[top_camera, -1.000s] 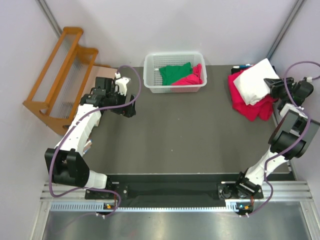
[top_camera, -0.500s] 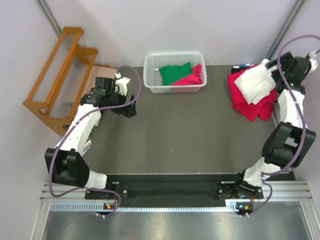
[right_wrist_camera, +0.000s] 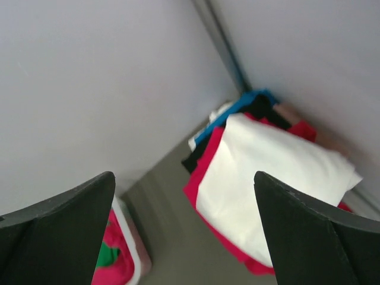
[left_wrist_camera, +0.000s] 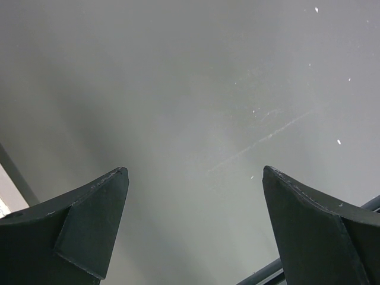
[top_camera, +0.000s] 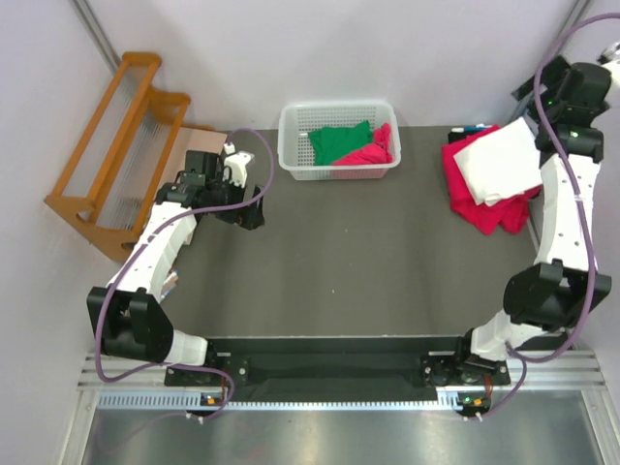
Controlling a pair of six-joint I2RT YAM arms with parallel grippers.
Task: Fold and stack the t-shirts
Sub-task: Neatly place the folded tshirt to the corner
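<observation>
Left fingers (left_wrist_camera: 77,231): apart, empty, middle left.
Right fingers (right_wrist_camera: 309,231): apart, empty, upper right.
White t-shirt (top_camera: 499,165): atop crimson t-shirts (top_camera: 475,211), right side of tabletop (top_camera: 368,262).

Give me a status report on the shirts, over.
Left gripper and right gripper open, empty. White shirt on pink pile, far right. Green shirt and pink shirt in basket. Nothing blocking.

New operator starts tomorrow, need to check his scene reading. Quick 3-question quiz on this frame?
1. True or false: the white t-shirt lies on top of the crimson pile.
2. What is in the basket? A) a green t-shirt and a crimson t-shirt B) white t-shirts only C) nothing
3. Fill in: the right arm's fingers hold ____.
Key: 1 true; 2 A; 3 nothing, they stand open.
</observation>
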